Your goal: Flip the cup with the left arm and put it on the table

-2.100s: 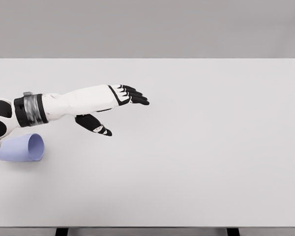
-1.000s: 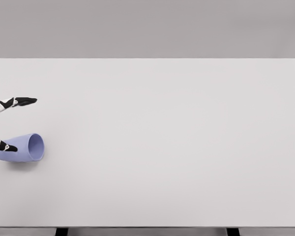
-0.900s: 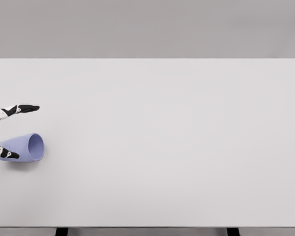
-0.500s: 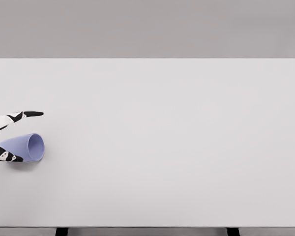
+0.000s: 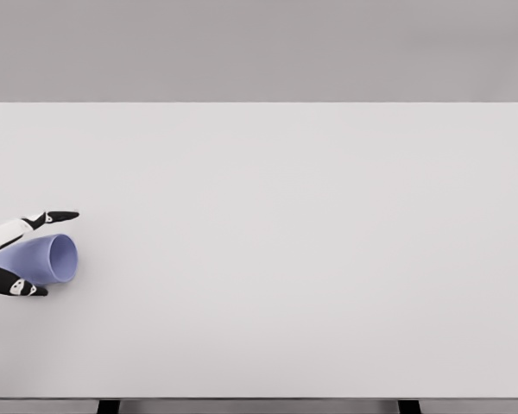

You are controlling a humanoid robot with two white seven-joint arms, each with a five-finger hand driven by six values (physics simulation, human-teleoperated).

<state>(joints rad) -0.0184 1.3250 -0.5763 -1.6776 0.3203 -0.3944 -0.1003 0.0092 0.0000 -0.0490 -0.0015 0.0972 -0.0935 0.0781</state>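
at the very bottom edge two dark table legs [image 5: 109, 406] show under the front rim of the one white tabletop [image 5: 311, 259], one toward the left and one toward the right.

further in, at the far left edge, lies the one cup [image 5: 41, 259], pale lavender, tipped on its side on the tabletop with its open mouth facing right and its base running off toward the picture's left edge. it is the only loose thing on the surface.

one hand is in view, the left hand [image 5: 9, 254], coming in from the left edge; only part of it shows. two fingers can be counted: one black-and-white finger [image 5: 13, 285] lies along the near side of the cup, low by the tabletop, and a second one reaches along the far side of the cup, its black tip just past the rim. the two fingers bracket the cup's body, the cup lying between them. they look close against its wall, but whether they press on it cannot be told, and the palm is cut off by the frame, so it cannot be told whether the hand has hold of the cup.

beyond the cup the tabletop runs bare white to its straight far edge, and behind that stands one plain grey wall [image 5: 259, 47].
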